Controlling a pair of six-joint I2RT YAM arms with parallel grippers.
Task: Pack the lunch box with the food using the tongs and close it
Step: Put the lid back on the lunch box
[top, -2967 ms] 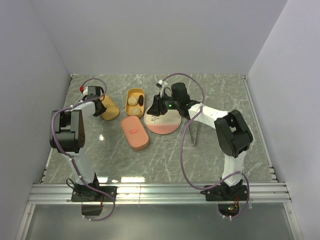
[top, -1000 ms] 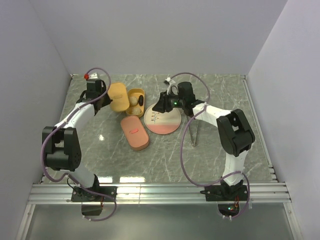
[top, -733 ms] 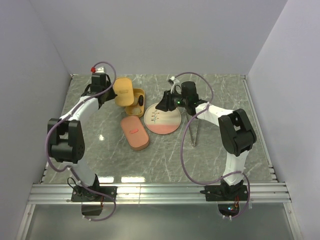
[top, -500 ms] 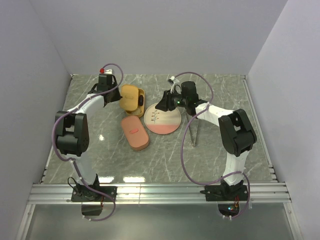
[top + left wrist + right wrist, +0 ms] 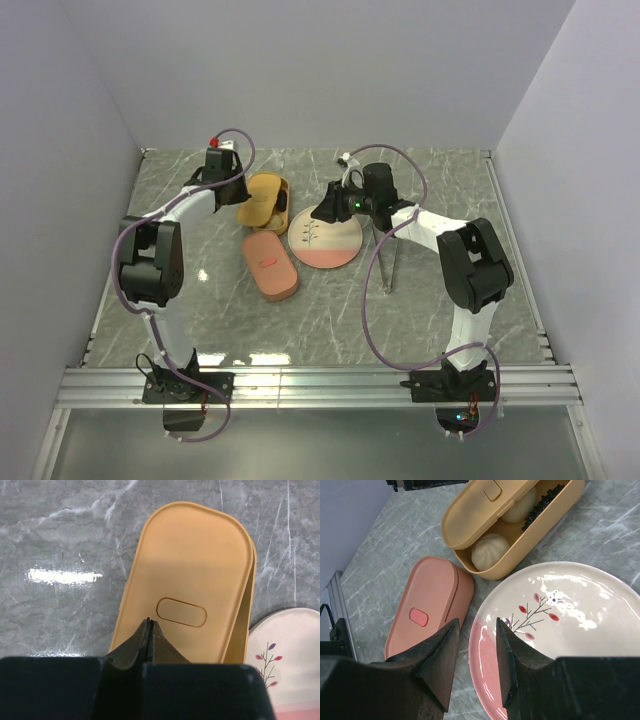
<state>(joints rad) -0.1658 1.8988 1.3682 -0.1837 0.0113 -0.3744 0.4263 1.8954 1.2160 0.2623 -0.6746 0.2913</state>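
The yellow lunch box (image 5: 276, 208) lies left of the plate, its yellow lid (image 5: 192, 580) lying askew over it. In the right wrist view the lid (image 5: 485, 505) leaves the near side uncovered, showing the food: two beige balls (image 5: 490, 550) (image 5: 520, 511) and a dark piece (image 5: 543, 501). My left gripper (image 5: 150, 622) is shut with nothing between its fingers, its tips just over the lid's near half (image 5: 238, 190). My right gripper (image 5: 476, 628) hangs open and empty above the plate's left rim (image 5: 327, 208). The tongs (image 5: 388, 262) lie on the table right of the plate.
A closed pink box (image 5: 270, 266) lies in front of the lunch box, close to the cream-and-pink plate (image 5: 335, 250). The plate (image 5: 580, 620) carries no food. White walls stand at the left, back and right of the marble table (image 5: 450, 200).
My left gripper swung the yellow lid from beside the lunch box to on top of it and now stands over it. The right arm has hardly moved.
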